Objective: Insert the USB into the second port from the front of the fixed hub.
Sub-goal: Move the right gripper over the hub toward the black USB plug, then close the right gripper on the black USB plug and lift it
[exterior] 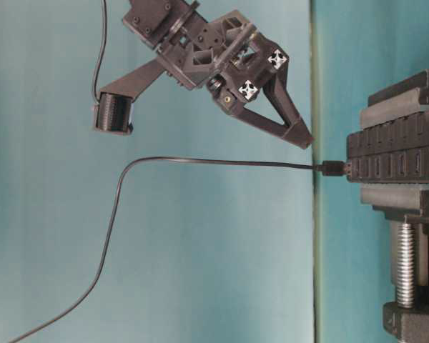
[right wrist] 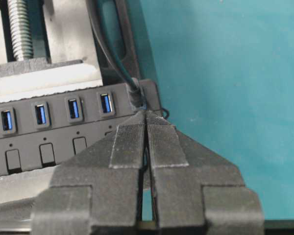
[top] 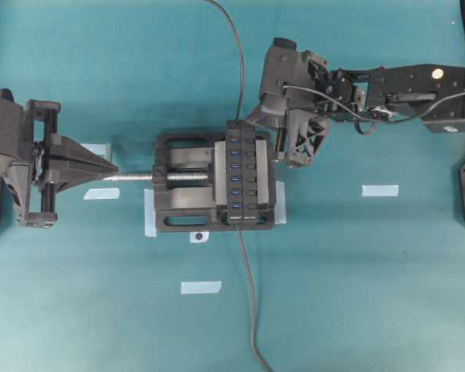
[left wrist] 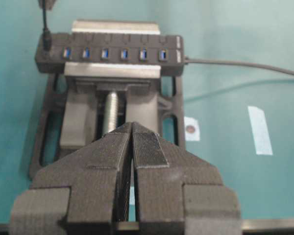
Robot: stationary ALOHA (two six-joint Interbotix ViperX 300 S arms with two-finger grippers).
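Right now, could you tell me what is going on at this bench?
The USB stands in the end slot of the fixed hub, at the end away from the hub's own cable. The right pincer is shut and empty, its tips beside the plug. The left pincer is shut too, pointing at the screw of the vise.

I can make out one piece of lettering: small white print on the end of the hub (exterior: 397,153) in the table-level view, turned sideways; it seems to read "VEMONT", though I can't be sure. Nothing else is legible to me.
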